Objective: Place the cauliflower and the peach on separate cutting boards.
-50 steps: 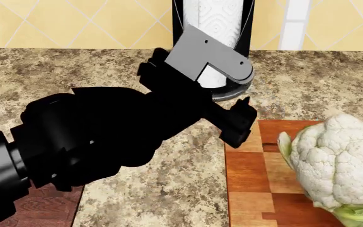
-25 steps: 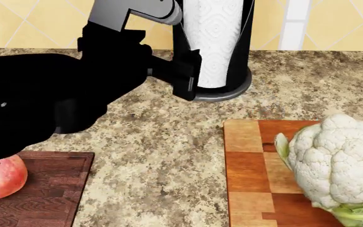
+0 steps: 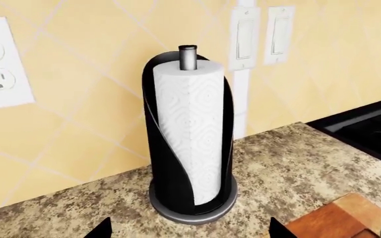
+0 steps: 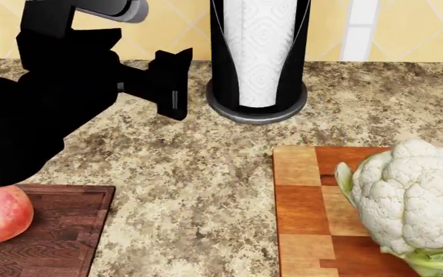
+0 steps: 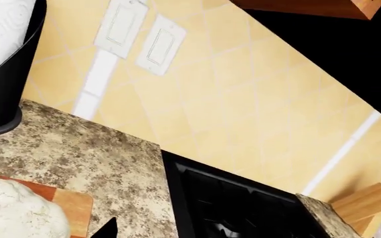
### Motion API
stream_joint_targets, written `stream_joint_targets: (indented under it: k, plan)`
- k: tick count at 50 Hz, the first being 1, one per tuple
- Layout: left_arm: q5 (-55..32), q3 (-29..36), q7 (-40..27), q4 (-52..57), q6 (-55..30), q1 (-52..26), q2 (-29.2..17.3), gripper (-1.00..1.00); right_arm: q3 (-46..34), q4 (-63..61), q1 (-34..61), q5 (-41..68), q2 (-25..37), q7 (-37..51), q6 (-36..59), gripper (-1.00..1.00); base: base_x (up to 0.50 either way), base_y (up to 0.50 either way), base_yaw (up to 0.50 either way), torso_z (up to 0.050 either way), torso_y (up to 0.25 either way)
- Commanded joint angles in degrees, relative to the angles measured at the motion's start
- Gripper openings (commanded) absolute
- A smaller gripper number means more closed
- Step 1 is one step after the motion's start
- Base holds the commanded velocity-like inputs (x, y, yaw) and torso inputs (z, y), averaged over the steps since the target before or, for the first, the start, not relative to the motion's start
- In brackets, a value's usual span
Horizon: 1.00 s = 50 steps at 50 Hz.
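Since half a second ago the left arm has swung farther toward the upper left of the head view, uncovering the paper towel holder and more of the peach, while the cauliflower and both boards lie as they did.

Speckled granite countertop [image 4: 198, 173] fills most of the head view, meeting a yellow tiled wall [image 4: 175, 29] along the top. The black left arm takes up the upper left and left edge, its left gripper [image 4: 171, 83] reaching toward the middle top, above the counter and just left of the holder; its fingers read as one dark mass, so I cannot tell whether they are spread or closed, and nothing is seen in them. In the left wrist view only two dark tips show at the bottom edge.

At lower right the cauliflower [image 4: 406, 199] sits on the checkered cutting board [image 4: 302, 213], hiding the board's right part. The black paper towel holder [image 4: 258, 55] with its white roll stands upright at top centre. At lower left lies the dark planked cutting board [image 4: 60, 231], with the peach [image 4: 2, 214] resting on it at the frame's left edge, partly under the arm.

The right gripper shows only as a small dark tip [image 5: 104, 229] at the bottom of its wrist view, its state unreadable. Beside it appear the cauliflower's top, a board corner, a black cooktop [image 5: 237, 203] and two wall switches [image 5: 141, 37].
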Motion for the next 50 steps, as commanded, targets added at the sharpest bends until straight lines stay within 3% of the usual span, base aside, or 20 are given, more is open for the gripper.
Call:
stream_joint_targets:
  k: [1, 14, 22, 34, 50]
  plan:
    - [-1.3, -1.6, -2.6, 6.3, 0.0, -0.6, -5.4, 1.0, -0.2, -1.1, 4.5, 4.4, -0.4, 2.5, 0.5, 1.0, 0.0, 0.0, 0.0, 0.0, 0.0]
    - [-2.3, -3.4, -4.5, 11.5, -0.2, -1.5, -11.7, 1.0, -5.7, 1.4, 18.7, 18.6, 1.2, 10.3, 2.1, 1.0, 0.0, 0.0, 0.0, 0.0, 0.0]
    - [-3.4, -4.6, -5.8, 14.5, -0.3, -2.3, -14.6, 1.0, -16.0, 3.7, 30.6, 26.9, 3.7, 15.8, -0.1, 1.0, 0.0, 0.0, 0.0, 0.0, 0.0]
    - [-5.2, -6.4, -7.8, 19.8, -0.9, -3.9, -19.9, 1.0, -26.2, 7.3, 44.6, 31.2, 0.5, 19.0, -1.1, 1.0, 0.0, 0.0, 0.0, 0.0, 0.0]
    - [-7.8, -9.2, -5.9, 13.8, -4.7, -11.9, -17.6, 1.0, -35.5, 13.6, 60.3, 27.9, -3.8, 17.4, 1.8, 1.0, 0.0, 0.0, 0.0, 0.0, 0.0]
